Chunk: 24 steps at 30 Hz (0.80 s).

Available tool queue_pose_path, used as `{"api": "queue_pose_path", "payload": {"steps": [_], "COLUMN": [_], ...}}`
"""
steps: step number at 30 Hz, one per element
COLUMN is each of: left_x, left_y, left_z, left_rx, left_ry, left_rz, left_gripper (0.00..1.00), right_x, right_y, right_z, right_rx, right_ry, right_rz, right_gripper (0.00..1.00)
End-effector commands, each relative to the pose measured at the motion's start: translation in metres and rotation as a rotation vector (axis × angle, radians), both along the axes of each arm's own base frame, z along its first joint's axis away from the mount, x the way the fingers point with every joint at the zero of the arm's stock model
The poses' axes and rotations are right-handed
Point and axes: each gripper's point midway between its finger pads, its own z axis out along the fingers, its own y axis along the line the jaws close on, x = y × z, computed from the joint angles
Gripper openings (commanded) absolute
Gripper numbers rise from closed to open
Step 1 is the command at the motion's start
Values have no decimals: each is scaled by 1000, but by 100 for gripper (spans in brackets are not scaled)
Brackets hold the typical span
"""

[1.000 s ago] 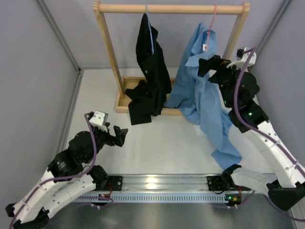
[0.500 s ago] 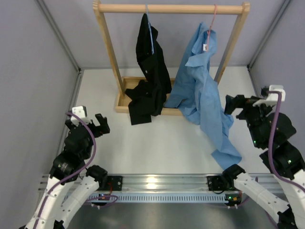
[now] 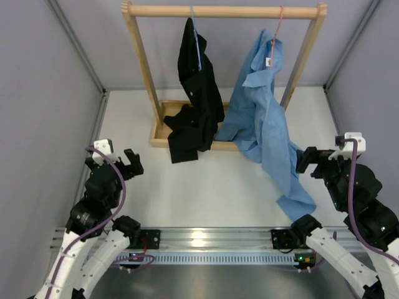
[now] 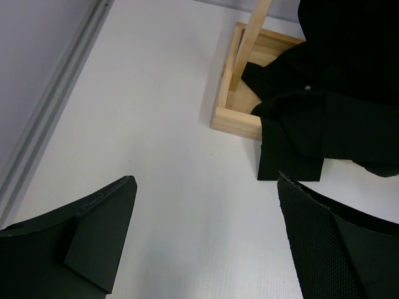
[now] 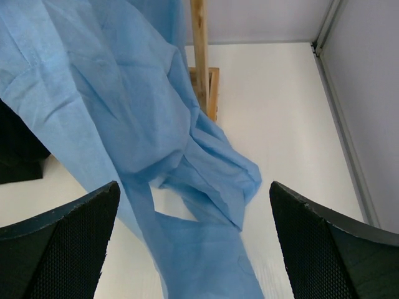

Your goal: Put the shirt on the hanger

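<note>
Top external view: the light blue shirt (image 3: pixel 262 118) hangs from the pink hanger (image 3: pixel 276 28) on the wooden rail (image 3: pixel 224 10), its tail trailing onto the surface (image 3: pixel 218 187). Left tool (image 4: pixel 206 187) and right tool (image 5: pixel 194 187) both gape wide, holding nothing.

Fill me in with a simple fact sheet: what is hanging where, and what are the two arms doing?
Rack: wooden clothes rack at the far side of the table
Light blue shirt: draped on the pink hanger, its lower end trailing on the table
Black garment: on the blue hanger, left of the shirt
Left gripper: open, empty
Right gripper: open, empty, beside the shirt
</note>
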Motion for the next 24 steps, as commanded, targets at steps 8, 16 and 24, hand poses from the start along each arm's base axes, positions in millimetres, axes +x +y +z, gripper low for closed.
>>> {"api": "queue_pose_path", "payload": {"steps": [8,16,24], "left_x": [8,13,15], "left_y": [-21,-45,-48], "left_z": [-8,-24,-29], "left_rx": [-15,-24,-43], "left_ry": [4,72,81], "left_rz": [-102,-214,-216], "left_gripper": [98,98,98], "right_x": [-11,-3,0], "right_y": [-31,-21,-23], "right_z": [-26,-37,-49], "right_rx": [14,25,35], "right_ry": [15,18,27], "right_rz": [-161,-133,-160], "right_gripper": [100,99,100]}}
